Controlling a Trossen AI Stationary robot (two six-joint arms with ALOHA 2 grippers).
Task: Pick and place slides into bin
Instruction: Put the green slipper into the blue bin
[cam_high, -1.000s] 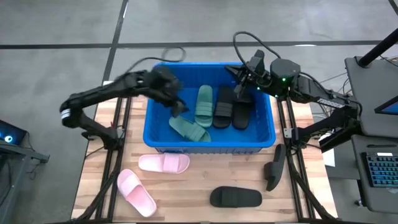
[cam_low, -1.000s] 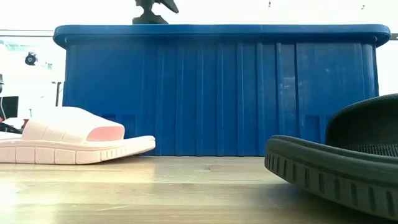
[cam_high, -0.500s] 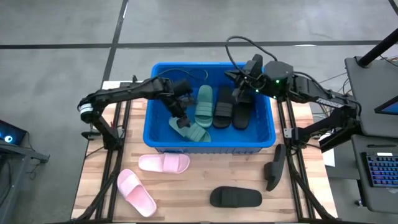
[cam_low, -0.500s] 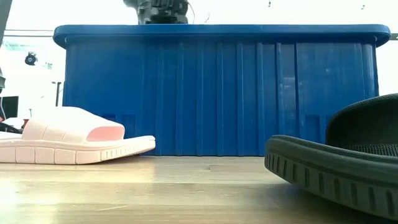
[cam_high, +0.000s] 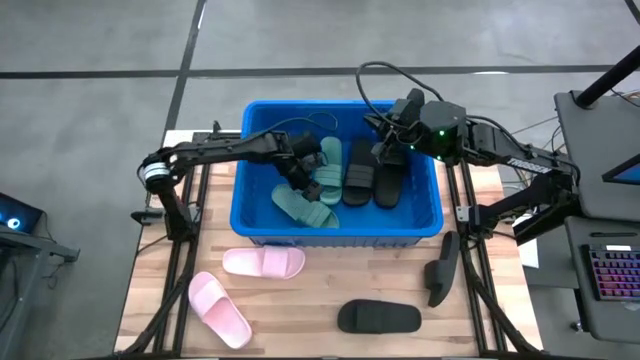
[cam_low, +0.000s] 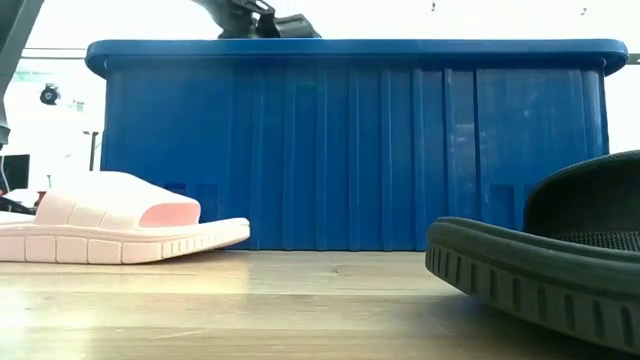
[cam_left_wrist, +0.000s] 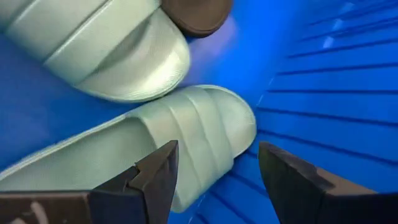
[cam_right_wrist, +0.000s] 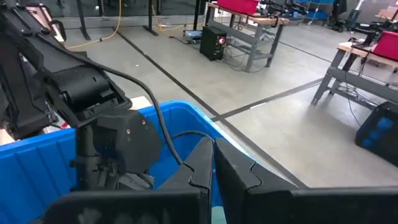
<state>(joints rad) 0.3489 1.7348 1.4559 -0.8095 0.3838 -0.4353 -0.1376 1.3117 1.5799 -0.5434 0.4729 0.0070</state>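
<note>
A pale wooden counter (cam_high: 320, 285) is seen from above, carried on a dark frame. The blue bin (cam_high: 256, 233) is set at its far half, spanning most of the width. In front of the bin, two pink slides (cam_high: 263, 262) (cam_high: 219, 309) are laid at the left, close together, one just beside the bin wall. A black slide (cam_high: 379, 317) is laid at the near edge, right of centre. Another black slide (cam_high: 441, 267) is placed at the right edge.

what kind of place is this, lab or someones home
Probably a robotics lab or workshop: bare concrete floor, metal workbenches behind, and a wooden table on a metal frame holding a blue bin.
</note>
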